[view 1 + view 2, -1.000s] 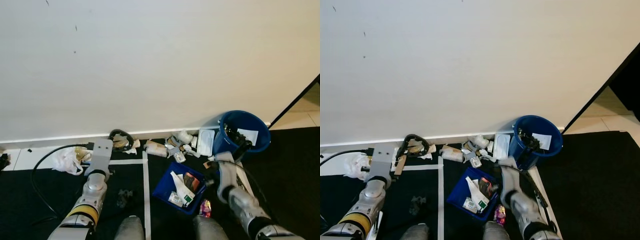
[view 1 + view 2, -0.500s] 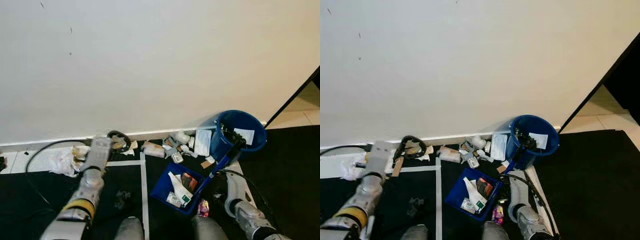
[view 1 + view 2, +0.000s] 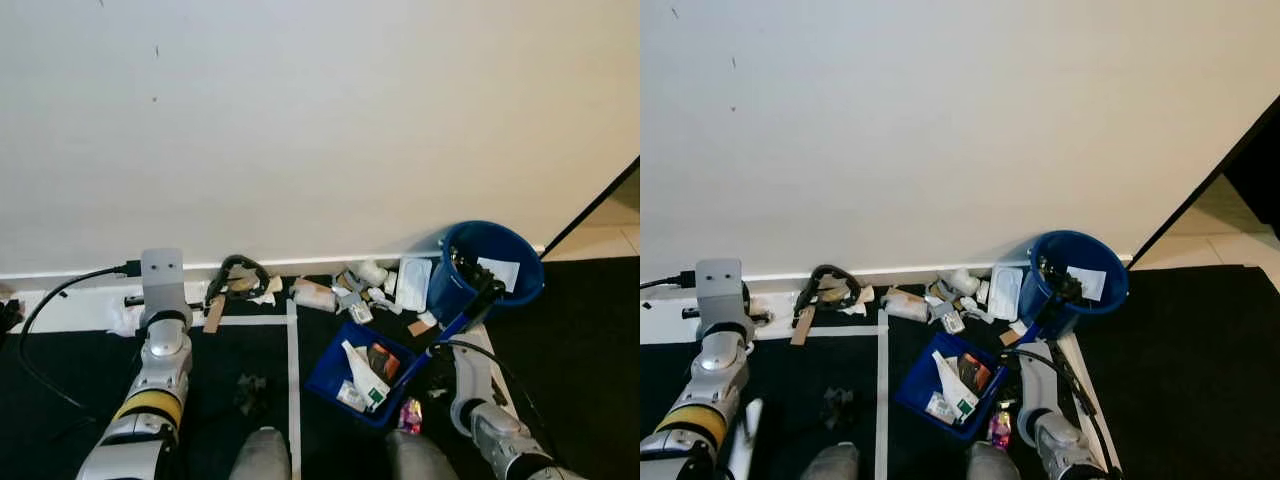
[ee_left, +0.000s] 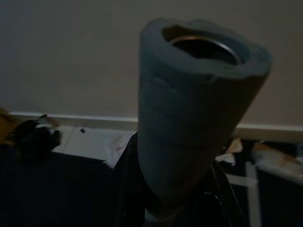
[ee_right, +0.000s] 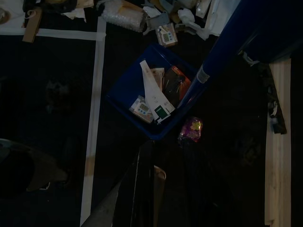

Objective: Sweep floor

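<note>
- The blue dustpan lies on the dark floor before the robot's feet, holding several scraps of paper and packaging.
- Its blue handle rises at a slant toward the blue bucket, which stands at the white wall with rubbish inside.
- More litter lies in a heap along the skirting, between a black coiled cable and the bucket; 1 pink wrapper sits just beside the dustpan.
- White tape lines cross the floor.
- Left claw: clenched around a grey foam-covered pole, probably the broom's handle.
- Right claw: hovers beside the dustpan; too dark to tell whether it is released or clenched.
</note>
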`<state>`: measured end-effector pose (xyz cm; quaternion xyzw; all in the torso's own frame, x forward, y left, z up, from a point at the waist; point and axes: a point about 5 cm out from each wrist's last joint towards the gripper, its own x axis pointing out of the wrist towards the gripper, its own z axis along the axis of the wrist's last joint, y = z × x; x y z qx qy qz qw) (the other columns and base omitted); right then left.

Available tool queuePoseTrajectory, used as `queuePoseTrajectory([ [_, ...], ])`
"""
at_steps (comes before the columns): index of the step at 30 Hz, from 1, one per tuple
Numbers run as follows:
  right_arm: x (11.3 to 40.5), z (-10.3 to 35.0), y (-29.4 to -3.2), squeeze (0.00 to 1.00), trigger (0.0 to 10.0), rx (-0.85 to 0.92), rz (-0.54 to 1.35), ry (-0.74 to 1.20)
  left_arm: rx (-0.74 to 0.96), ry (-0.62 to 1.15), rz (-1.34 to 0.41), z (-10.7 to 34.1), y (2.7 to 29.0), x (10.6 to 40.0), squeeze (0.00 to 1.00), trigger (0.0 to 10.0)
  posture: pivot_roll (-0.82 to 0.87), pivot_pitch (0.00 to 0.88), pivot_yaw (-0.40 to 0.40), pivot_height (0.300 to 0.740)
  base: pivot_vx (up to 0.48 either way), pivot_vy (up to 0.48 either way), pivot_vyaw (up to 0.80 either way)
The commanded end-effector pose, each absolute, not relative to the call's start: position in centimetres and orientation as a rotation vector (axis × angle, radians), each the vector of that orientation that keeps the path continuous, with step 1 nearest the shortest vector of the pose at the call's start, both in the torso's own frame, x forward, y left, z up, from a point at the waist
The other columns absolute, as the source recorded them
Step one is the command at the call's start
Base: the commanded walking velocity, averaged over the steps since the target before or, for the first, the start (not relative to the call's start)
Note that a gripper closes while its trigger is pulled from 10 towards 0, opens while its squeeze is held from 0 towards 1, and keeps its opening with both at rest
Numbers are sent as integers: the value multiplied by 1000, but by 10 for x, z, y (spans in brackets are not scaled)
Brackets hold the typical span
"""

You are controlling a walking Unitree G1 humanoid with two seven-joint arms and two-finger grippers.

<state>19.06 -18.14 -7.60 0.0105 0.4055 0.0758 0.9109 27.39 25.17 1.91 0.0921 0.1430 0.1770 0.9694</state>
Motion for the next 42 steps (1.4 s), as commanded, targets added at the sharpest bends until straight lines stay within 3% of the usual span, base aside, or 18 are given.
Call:
queuePoseTrajectory([
  [1,188,-77,-183,0,10000,19,154,841,122,186,283,29,236,281,0,10000,128,29,-58,740,0,0,0],
  [9,183,-79,-185,0,10000,25,158,841,73,7,150,58,219,292,0,10000,125,25,-62,740,0,0,0],
  [26,184,-78,-182,0,10000,44,168,821,182,-53,-53,83,202,306,0,10000,121,31,-53,740,0,0,0],
  [42,185,-77,-180,0,10000,34,172,806,224,-203,234,123,229,323,0,10000,117,34,-53,740,0,0,0],
])
